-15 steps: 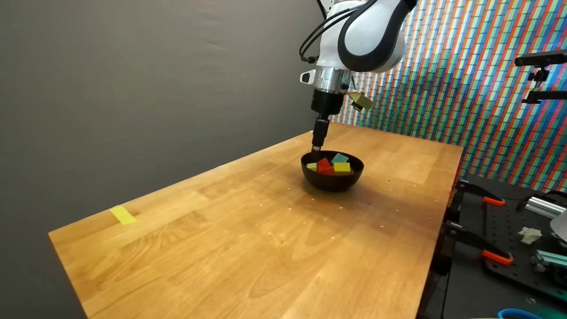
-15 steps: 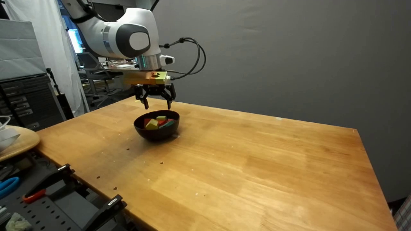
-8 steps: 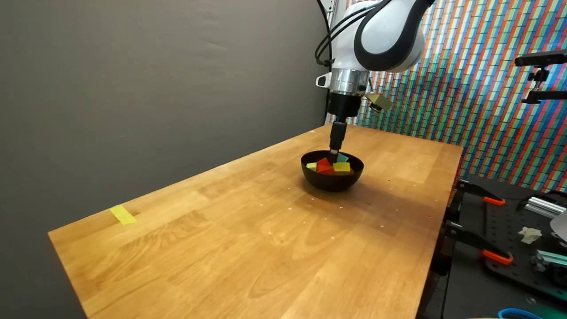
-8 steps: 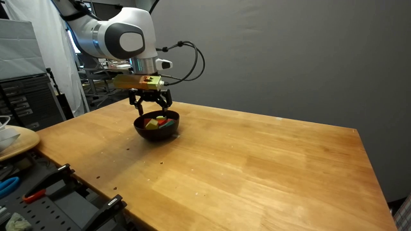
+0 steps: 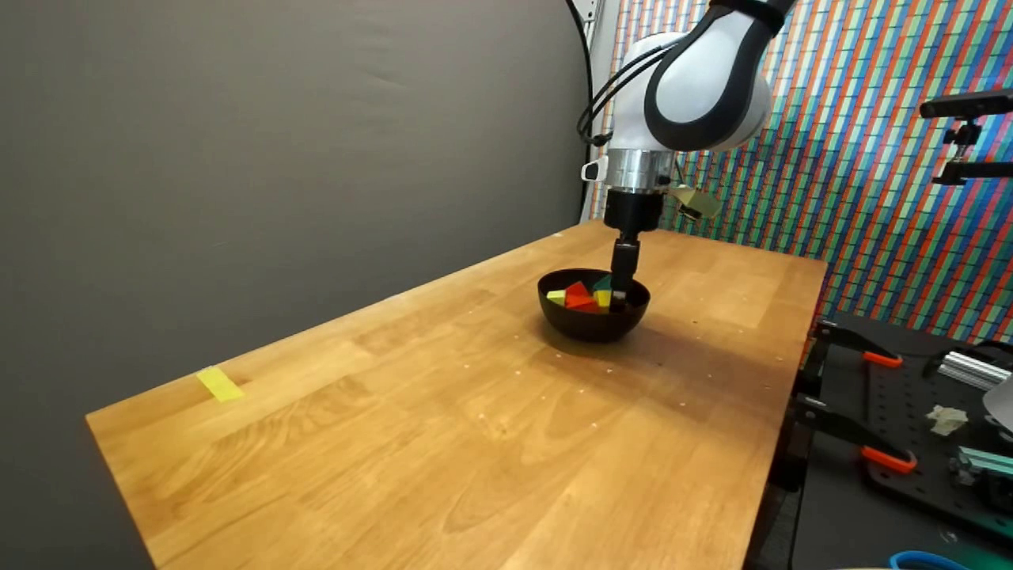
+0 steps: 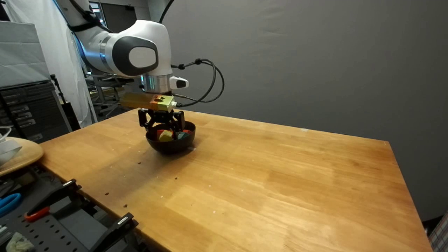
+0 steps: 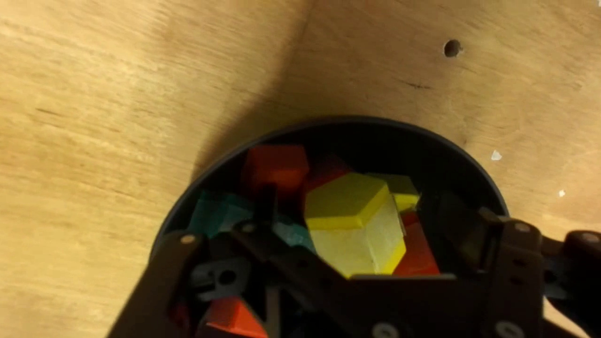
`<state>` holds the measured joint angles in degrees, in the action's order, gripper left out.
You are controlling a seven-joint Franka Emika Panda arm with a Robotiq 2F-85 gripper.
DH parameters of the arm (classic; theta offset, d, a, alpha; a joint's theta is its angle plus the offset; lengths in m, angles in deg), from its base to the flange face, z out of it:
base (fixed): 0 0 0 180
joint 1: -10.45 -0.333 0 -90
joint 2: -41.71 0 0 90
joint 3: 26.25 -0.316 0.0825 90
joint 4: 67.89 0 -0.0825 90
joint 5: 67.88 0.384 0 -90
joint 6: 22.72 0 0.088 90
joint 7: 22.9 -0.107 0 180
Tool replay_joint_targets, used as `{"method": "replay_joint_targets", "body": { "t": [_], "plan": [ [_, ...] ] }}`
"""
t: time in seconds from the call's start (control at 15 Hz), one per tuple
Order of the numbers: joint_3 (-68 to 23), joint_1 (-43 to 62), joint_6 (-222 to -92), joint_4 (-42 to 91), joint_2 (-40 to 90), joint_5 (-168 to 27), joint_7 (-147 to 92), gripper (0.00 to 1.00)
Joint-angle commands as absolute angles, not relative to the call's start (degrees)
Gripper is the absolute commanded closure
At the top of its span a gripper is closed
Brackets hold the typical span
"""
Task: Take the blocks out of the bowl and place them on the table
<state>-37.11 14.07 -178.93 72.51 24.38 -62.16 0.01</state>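
The black bowl (image 5: 586, 326) stands upright on the wood-grain table (image 5: 443, 427), with the blocks heaped inside it. In the wrist view a large yellow block (image 7: 347, 206) lies uppermost. Around it are a red block (image 7: 277, 164), a teal-green block (image 7: 216, 216), a smaller yellow block (image 7: 406, 197) and another red block (image 7: 420, 251). An orange-red block (image 7: 237, 317) shows partly behind the gripper parts. My gripper (image 7: 359, 213) reaches down inside the bowl, open, one finger on each side of the large yellow block. Dark gaps show between that block and the fingertips; contact cannot be made out.
A flat pale-yellow scrap (image 5: 220, 384) lies near one corner of the table. Black clamps with orange handles (image 5: 890, 469) sit beside the table edge. A round wooden side surface (image 6: 26, 157) stands close to the table. A grey wall (image 6: 297, 70) runs behind.
From above the bowl, my gripper has shifted sideways and descended into it, its fingers now around the yellow block. The jaws have drawn slightly closer together. The bowl has stayed put.
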Motion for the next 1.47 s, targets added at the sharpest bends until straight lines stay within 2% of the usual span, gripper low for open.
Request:
{"method": "replay_joint_targets", "body": {
  "t": [0.0, 0.2, 0.33, 1.0, 1.4],
  "plan": [
    [-36.6, 14.1, -179.5, 72.3, 23.7, -62.8, 0.5, 0.42],
    [-36.7, 13.9, -179.7, 72.5, 23.6, -63.1, 0.4, 0.67],
    [-36.8, 13.7, -179.5, 72.5, 24.2, -63.4, 0.1, 0.79],
    [-41.7, 8.3, -180.5, 73.8, 37.0, -62.1, 2.1, 0.79],
    [-46.4, 1.1, -175.5, 63.9, 23.1, -60.9, 3.4, 0.79]
  ]
}}
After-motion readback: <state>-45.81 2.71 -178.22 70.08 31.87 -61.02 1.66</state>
